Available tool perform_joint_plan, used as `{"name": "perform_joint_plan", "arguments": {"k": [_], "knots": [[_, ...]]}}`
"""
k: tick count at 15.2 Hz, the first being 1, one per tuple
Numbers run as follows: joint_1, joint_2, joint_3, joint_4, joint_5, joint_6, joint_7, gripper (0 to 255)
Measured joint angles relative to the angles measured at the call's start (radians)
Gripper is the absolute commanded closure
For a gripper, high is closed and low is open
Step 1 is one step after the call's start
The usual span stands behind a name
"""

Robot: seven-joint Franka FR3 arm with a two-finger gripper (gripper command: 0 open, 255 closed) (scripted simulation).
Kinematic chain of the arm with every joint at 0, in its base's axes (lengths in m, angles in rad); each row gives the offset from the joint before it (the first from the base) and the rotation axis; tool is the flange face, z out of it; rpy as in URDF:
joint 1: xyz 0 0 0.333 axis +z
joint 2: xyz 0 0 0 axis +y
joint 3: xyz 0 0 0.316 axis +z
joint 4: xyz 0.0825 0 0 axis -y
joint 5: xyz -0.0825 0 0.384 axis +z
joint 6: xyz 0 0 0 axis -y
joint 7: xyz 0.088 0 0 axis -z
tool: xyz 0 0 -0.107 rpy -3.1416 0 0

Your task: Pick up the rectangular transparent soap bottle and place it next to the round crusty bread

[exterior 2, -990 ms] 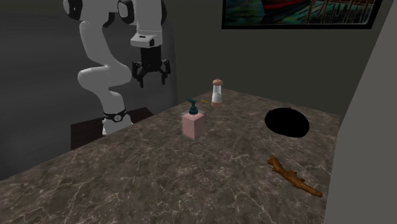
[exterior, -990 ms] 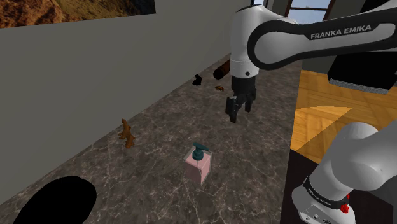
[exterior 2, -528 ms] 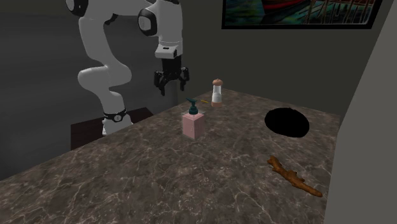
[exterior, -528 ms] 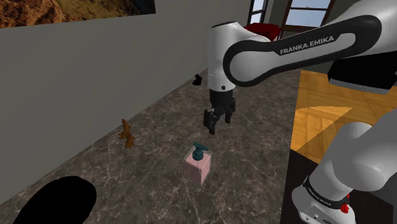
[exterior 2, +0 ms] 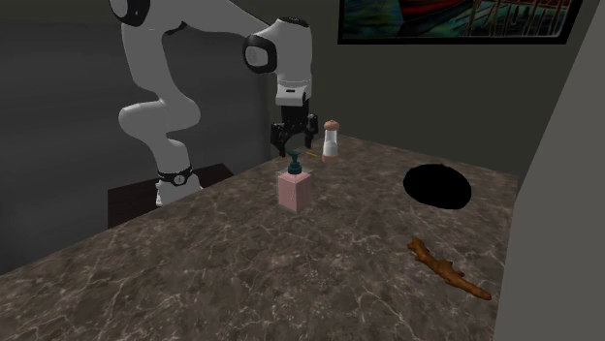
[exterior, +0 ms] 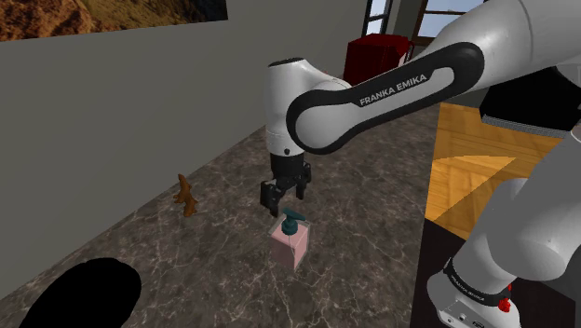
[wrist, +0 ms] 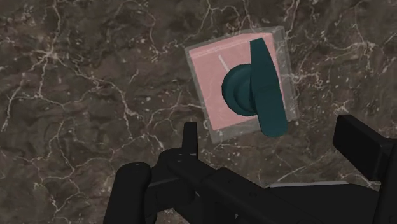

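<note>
One white arm carries one black two-finger gripper (exterior 2: 293,145), which hangs just above the single rectangular soap bottle with clear walls and a dark teal pump head (exterior 2: 294,188). The fingers stand wide apart, and in the wrist view nothing is clasped between them. There the bottle's top lies ahead of the open fingers, with neither finger touching it. The bottle stands upright on the dark brown, pale-veined marble countertop (exterior 2: 242,266), near the edge closest to the arm's stand, and its clear walls show pink contents. Beyond it, toward the second exterior view's right, stands one small white bottle with a brownish cap (exterior 2: 331,141), well apart from the soap bottle (its contents cannot be made out). One brown, twisted, root-like piece (exterior 2: 448,270) lies close to the grey wall. One round pure-black patch (exterior 2: 437,186) sits on the countertop between the small white bottle and that piece. One red box-like object (exterior: 377,58) shows past the arm near the window.
</note>
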Motion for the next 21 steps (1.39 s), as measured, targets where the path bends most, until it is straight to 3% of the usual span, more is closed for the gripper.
{"name": "perform_joint_plan", "arguments": {"k": [7, 13, 14, 21], "knots": [[0.006, 0.043, 0.011, -0.043, -0.008, 0.087, 0.01, 0], [0.006, 0.048, 0.012, -0.05, -0.009, 0.099, 0.011, 0], [0.006, 0.048, 0.012, -0.05, -0.009, 0.099, 0.011, 255], [0.006, 0.048, 0.012, -0.05, -0.009, 0.099, 0.011, 255]]}}
